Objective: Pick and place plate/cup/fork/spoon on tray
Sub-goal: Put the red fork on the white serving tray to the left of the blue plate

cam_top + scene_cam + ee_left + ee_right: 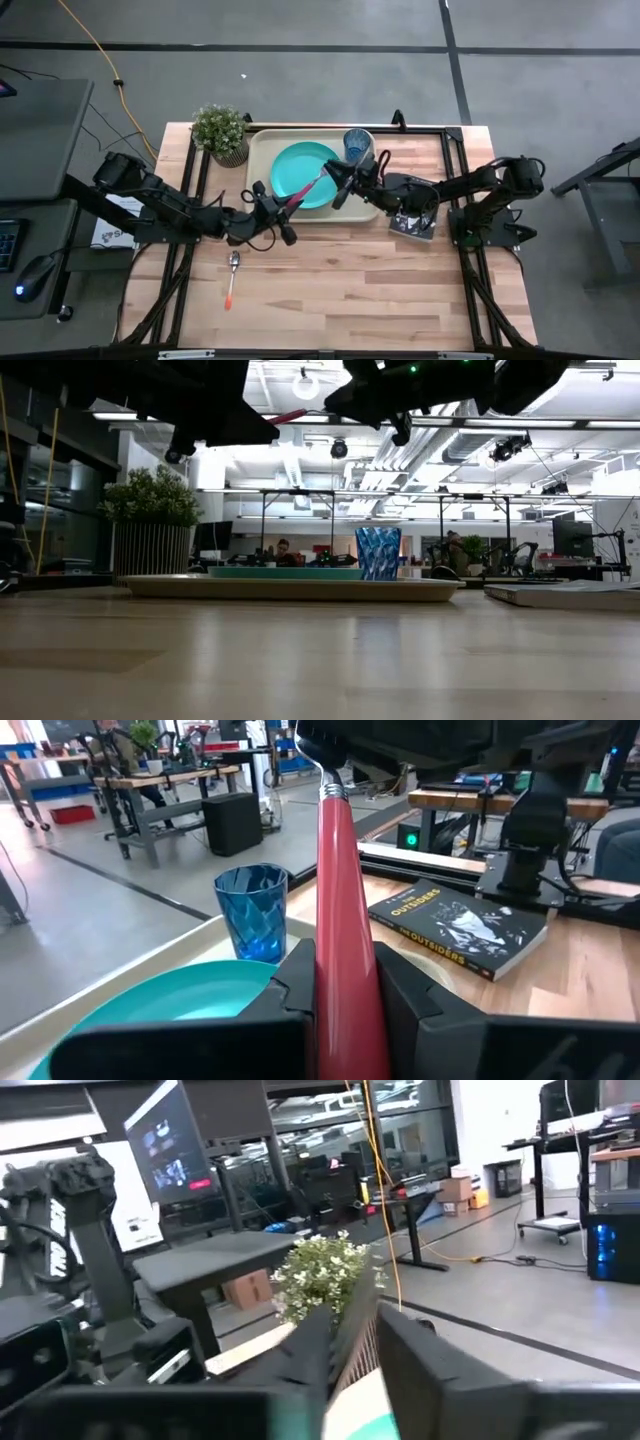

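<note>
Above table [350, 290] and plate [300, 172], both hands [272, 210] [342, 182] clamp the fork [312, 186].

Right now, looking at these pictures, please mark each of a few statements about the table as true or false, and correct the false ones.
1. The plate lies on the tray. True.
2. The spoon is already on the tray. False: it lies on the bare wood table, in front of the tray.
3. The left gripper holds the fork by its red-pink handle. True.
4. The cup lies tipped over on the table. False: it stands upright on the tray, beside the plate.
5. The right gripper meets the fork's tine end above the plate. True.
6. The potted plant stands on the book. False: it stands at the tray's other end.
</note>
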Controlling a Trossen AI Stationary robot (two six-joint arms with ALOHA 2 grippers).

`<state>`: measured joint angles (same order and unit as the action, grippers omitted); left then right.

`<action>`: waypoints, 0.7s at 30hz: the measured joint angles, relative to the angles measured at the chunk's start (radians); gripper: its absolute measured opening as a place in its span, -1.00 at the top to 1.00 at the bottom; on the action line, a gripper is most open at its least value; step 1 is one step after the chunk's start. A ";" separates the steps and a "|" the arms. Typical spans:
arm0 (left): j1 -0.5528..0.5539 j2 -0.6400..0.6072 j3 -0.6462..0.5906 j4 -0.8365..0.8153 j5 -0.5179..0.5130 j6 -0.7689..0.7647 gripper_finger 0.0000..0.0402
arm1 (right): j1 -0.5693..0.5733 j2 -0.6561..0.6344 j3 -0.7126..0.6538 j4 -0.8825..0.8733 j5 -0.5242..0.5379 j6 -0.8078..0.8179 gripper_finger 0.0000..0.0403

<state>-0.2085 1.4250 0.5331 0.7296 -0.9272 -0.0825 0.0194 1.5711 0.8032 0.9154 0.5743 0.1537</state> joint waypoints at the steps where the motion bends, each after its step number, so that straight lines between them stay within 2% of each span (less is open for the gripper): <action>1: 0.000 0.000 0.000 -0.001 -0.001 0.006 0.85 | 0.001 0.000 0.000 0.000 -0.002 -0.012 0.88; 2: 0.000 0.000 0.000 -0.005 -0.003 0.015 0.82 | 0.001 0.000 0.000 0.001 -0.003 -0.026 0.93; 5: -0.009 -0.004 0.002 -0.015 -0.002 0.071 0.63 | 0.002 -0.024 0.001 -0.033 0.015 -0.065 0.92; 8: -0.030 -0.053 0.001 -0.077 -0.002 0.086 0.42 | 0.001 -0.093 0.001 -0.101 0.059 -0.133 0.97; 12: -0.058 -0.180 0.001 -0.226 0.006 0.031 0.24 | 0.001 -0.225 0.005 -0.297 0.120 -0.204 0.99; 14: -0.068 -0.254 0.002 -0.298 0.036 -0.032 0.19 | 0.006 -0.285 0.024 -0.434 0.098 -0.212 0.99; 17: -0.061 -0.344 0.001 -0.373 0.182 -0.141 0.16 | 0.014 -0.327 0.044 -0.618 -0.014 -0.169 1.00; 21: -0.016 -0.354 -0.036 -0.334 0.432 -0.223 0.15 | 0.039 -0.294 0.049 -0.661 -0.216 -0.120 1.00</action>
<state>-0.2248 1.0707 0.4976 0.3956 -0.4955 -0.3054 0.0584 1.2766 0.8518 0.2543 0.3582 0.0333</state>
